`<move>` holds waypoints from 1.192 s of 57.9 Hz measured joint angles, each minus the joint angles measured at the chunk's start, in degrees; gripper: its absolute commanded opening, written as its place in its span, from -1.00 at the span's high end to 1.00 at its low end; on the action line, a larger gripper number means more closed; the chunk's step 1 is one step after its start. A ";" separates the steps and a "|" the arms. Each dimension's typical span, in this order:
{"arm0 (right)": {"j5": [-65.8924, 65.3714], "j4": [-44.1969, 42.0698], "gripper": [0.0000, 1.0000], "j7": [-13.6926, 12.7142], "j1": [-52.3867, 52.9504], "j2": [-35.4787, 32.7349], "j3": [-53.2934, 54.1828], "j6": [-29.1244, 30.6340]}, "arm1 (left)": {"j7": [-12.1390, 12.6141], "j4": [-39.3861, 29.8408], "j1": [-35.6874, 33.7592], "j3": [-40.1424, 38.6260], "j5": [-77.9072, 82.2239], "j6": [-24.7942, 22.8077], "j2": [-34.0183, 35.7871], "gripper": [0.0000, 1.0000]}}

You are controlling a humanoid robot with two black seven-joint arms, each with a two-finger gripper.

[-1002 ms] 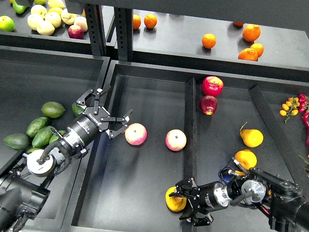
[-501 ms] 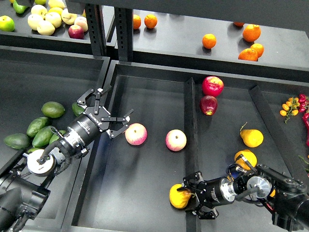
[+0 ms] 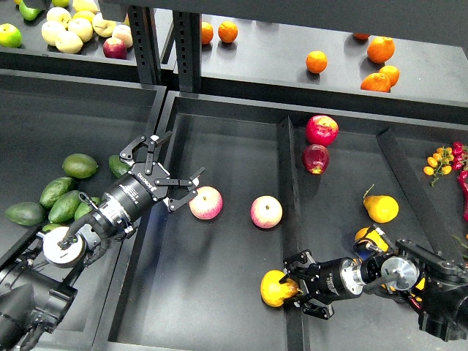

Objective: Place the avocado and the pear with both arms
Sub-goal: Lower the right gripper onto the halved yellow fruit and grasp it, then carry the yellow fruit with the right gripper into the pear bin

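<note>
Fingers on your right gripper (image 3: 292, 281) sit around a yellow-orange pear (image 3: 276, 288) low in the middle bin (image 3: 219, 146), one finger above the fruit and one below it; they look clamped on it, and the pear rests on or just above the bin floor, close to the divider (image 3: 289, 219). Your right arm (image 3: 409, 281) comes in from the lower right, crossing that divider.

Your left gripper (image 3: 164, 164) has its fingers spread apart with nothing between them. It hangs over the left edge of the middle bin, just beside a pink-and-yellow apple (image 3: 206, 202); you cannot tell from this view whether a fingertip touches the apple. A second such apple (image 3: 266, 212) lies a little to its right, apart from both grippers.

Avocados (image 3: 51, 197) lie in a loose cluster in the left bin (image 3: 44, 110), beside and partly under your left arm (image 3: 95, 223); one (image 3: 80, 165) sits at the top of the cluster, and another (image 3: 117, 165) peeks out right next to the left gripper's rear.

In the right bin (image 3: 409, 168), two red apples (image 3: 319, 142) lie near the divider, and another pear (image 3: 382, 208) rests further right. Oranges (image 3: 365, 58) are scattered on the shelf (image 3: 278, 69) behind.
</note>
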 measured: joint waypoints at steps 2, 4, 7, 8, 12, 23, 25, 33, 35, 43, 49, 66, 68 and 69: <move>0.47 -0.02 0.36 0.00 0.45 -0.01 0.00 0.00 | 0.00 0.01 0.00 0.01 0.00 0.00 0.00 -0.99; 0.87 -0.03 0.35 0.00 0.97 -0.10 0.00 0.00 | 0.00 0.02 0.00 0.02 0.00 0.00 0.00 -0.99; 1.46 -0.02 0.35 0.00 1.78 -0.34 -0.01 0.00 | 0.00 0.02 0.00 0.03 0.00 0.00 0.00 -0.99; 1.72 0.01 0.35 0.00 2.09 -0.45 -0.02 0.00 | 0.00 0.02 0.00 0.03 0.00 0.00 0.00 -0.99; 3.03 0.44 0.34 0.00 3.64 -1.39 -0.20 0.00 | 0.00 0.01 0.00 0.03 0.00 0.00 0.00 -0.99; 5.93 3.76 0.33 0.00 7.13 -9.73 -4.73 0.01 | 0.00 -0.20 0.03 0.03 0.00 0.00 0.00 -0.99; 6.17 4.10 0.32 0.00 7.26 -10.79 -5.65 0.01 | 0.00 -0.21 0.03 0.03 0.00 0.00 0.00 -0.99; 6.53 4.50 0.31 0.00 7.40 -13.97 -9.02 0.01 | 0.00 -0.26 0.03 0.03 0.00 0.00 0.00 -0.99; 6.58 4.50 0.31 0.00 7.24 -14.33 -9.80 0.00 | 0.00 -0.28 0.02 0.03 0.00 0.00 0.00 -0.99; 6.58 4.52 0.31 0.00 6.16 -14.65 -12.32 0.01 | 0.00 -0.31 0.02 0.10 0.00 0.00 0.00 -0.99; 6.53 4.61 0.30 -0.01 5.60 -14.88 -14.12 0.01 | 0.00 -0.31 0.01 0.09 0.00 0.00 0.00 -0.99; 6.33 5.50 0.28 -0.01 5.75 -17.86 -19.36 -0.01 | 0.00 -0.09 -0.01 0.06 0.00 0.00 0.00 -0.99; 6.33 5.72 0.28 -0.01 5.82 -18.25 -19.95 -0.01 | 0.00 -0.07 -0.01 0.07 0.00 0.00 0.00 -0.99; 6.33 5.79 0.28 -0.01 5.85 -18.39 -20.19 -0.01 | 0.00 -0.07 -0.01 0.07 0.00 0.00 0.00 -0.99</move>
